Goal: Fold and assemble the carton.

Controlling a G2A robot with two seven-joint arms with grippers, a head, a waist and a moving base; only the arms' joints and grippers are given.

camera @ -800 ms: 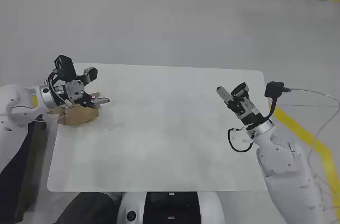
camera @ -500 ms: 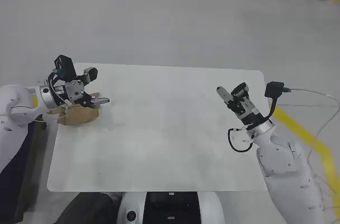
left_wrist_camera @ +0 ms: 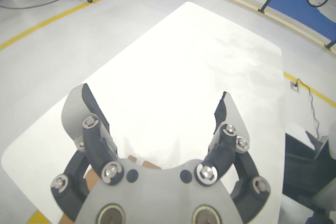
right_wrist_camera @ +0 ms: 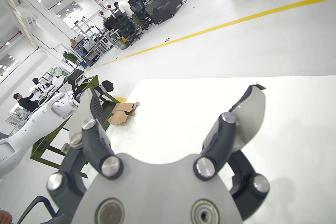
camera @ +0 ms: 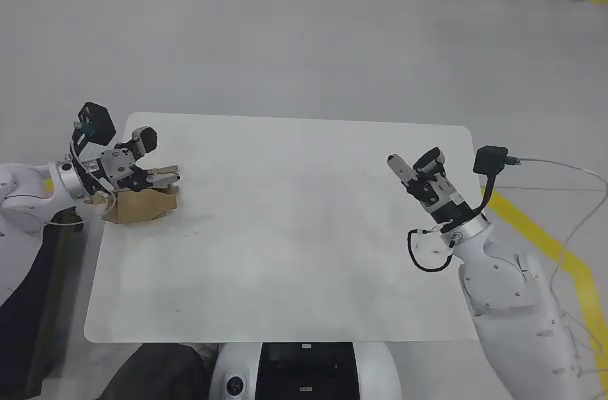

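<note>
The carton (camera: 146, 207) sits on a white table (camera: 284, 250), pale floor (camera: 334, 60) around.

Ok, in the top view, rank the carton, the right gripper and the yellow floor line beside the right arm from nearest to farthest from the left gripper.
1. The carton, right beside the left gripper at the left edge of the table.
2. The right gripper, across the table near its right edge.
3. The yellow floor line, off the table beyond the right arm.
</note>
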